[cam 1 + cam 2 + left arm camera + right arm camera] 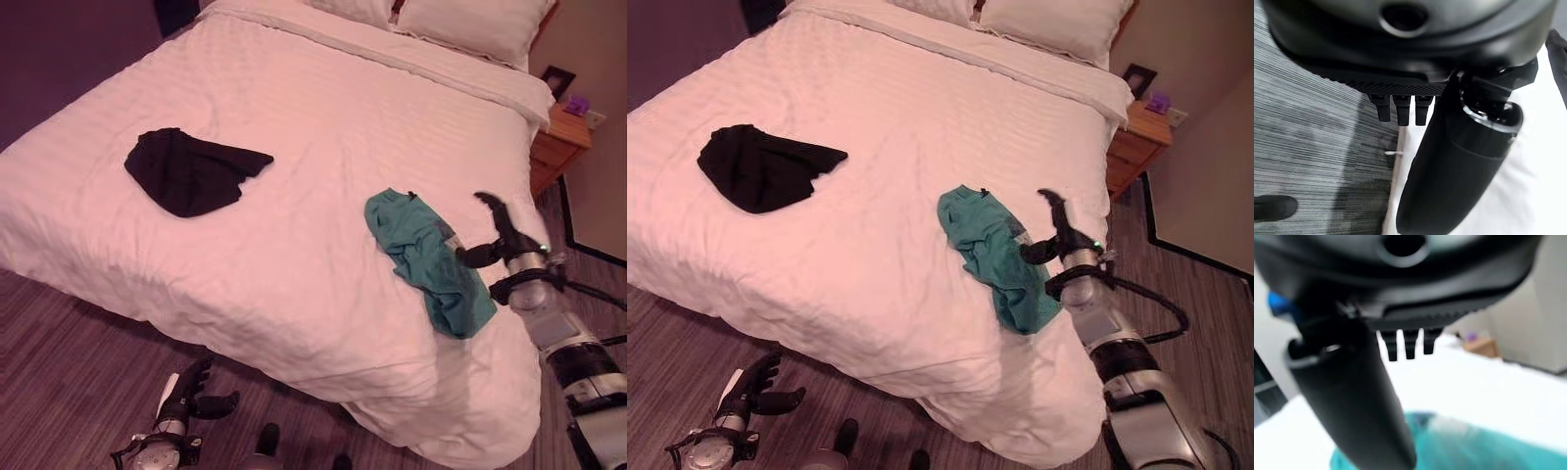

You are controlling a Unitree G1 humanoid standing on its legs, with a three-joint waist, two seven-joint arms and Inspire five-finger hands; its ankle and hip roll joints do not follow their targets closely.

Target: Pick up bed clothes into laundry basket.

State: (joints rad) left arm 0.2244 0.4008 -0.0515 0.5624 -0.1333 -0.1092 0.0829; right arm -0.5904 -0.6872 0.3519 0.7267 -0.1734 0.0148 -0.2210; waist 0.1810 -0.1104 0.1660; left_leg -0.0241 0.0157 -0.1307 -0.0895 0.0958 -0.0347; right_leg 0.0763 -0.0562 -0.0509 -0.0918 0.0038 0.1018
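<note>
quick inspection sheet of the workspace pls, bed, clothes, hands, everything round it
surface: white bed, cover smooth, two pillows at the head
job's things: teal garment crumpled by the bed's right edge; black garment lying on the left part; no laundry basket seen
clutter: nothing seen on the bed besides the clothes
grippers: right robot hand open, just beside the teal garment; left robot hand open, low over the floor, holding nothing
cables: black cable looping along the right robot arm
surroundings: wooden nightstand right of the bed, grey striped floor
</note>
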